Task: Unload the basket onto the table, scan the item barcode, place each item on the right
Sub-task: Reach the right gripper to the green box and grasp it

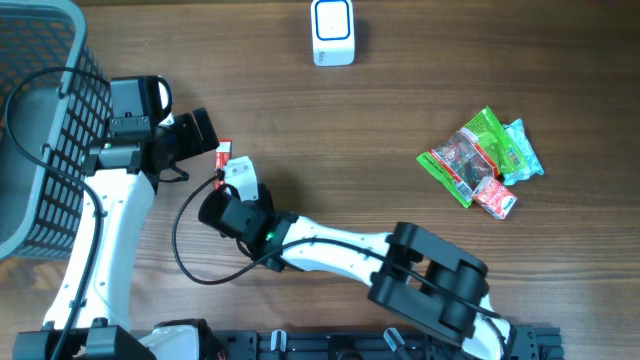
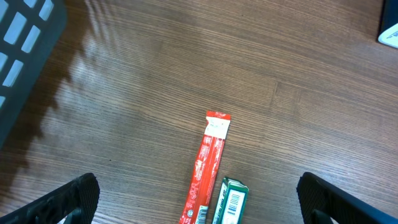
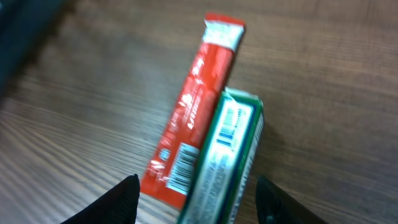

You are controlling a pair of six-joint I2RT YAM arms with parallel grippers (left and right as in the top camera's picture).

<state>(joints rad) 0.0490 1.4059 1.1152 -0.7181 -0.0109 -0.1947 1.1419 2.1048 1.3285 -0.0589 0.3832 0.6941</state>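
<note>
Two items lie side by side on the wooden table. One is a red stick packet (image 3: 193, 106) (image 2: 210, 155) (image 1: 222, 152). The other is a green box (image 3: 233, 143) (image 2: 231, 200) (image 1: 240, 176), tilted against the packet. Each shows a barcode. My right gripper (image 3: 196, 186) (image 1: 235, 190) has a finger close on either side of the pair; whether the fingers touch them is hidden below the frame edge. My left gripper (image 2: 208, 202) (image 1: 205, 130) hovers wide open just behind the same two items, holding nothing. The white scanner (image 1: 332, 32) (image 2: 388, 31) stands at the far edge.
A grey wire basket (image 1: 50, 120) (image 2: 25, 37) fills the left side, right behind the left arm. A small pile of green, red and teal snack packets (image 1: 480, 160) lies at the right. The right arm stretches across the near part of the table.
</note>
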